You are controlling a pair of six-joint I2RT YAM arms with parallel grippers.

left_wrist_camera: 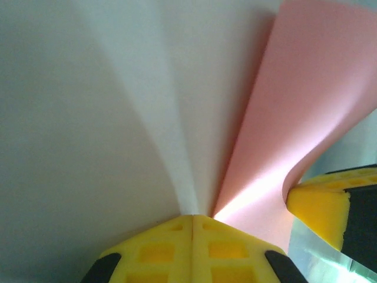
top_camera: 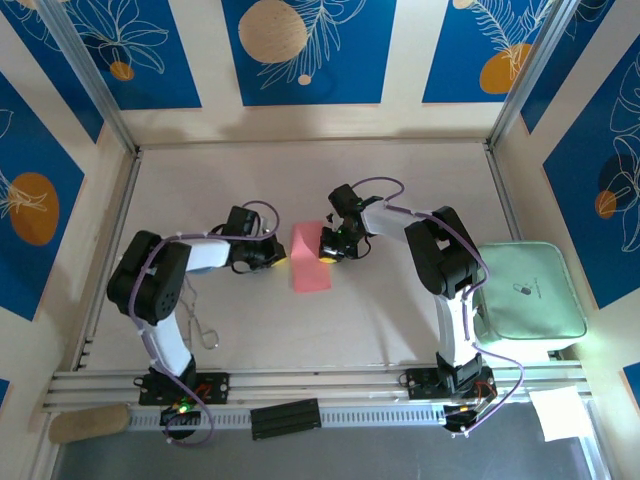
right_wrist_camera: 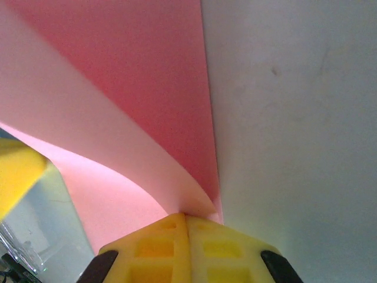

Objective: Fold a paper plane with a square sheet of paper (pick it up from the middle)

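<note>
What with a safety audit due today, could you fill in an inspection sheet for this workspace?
Surface: pale beige tabletop, flat, no spills seen.
Job's things: thin pink-red square paper sheet, mid-table, bowed upward between the grippers; no crease visible.
Clutter: pale green cushion-like pad at the right edge; white paper slip, black strip and tan block along the near rail.
Grippers: left gripper shut just off the sheet's left edge; right gripper shut on its right edge.
Cables: purple cables run along both arms, looping above the right wrist.
Surroundings: blue leaf-patterned wall panels; aluminium frame posts.
</note>
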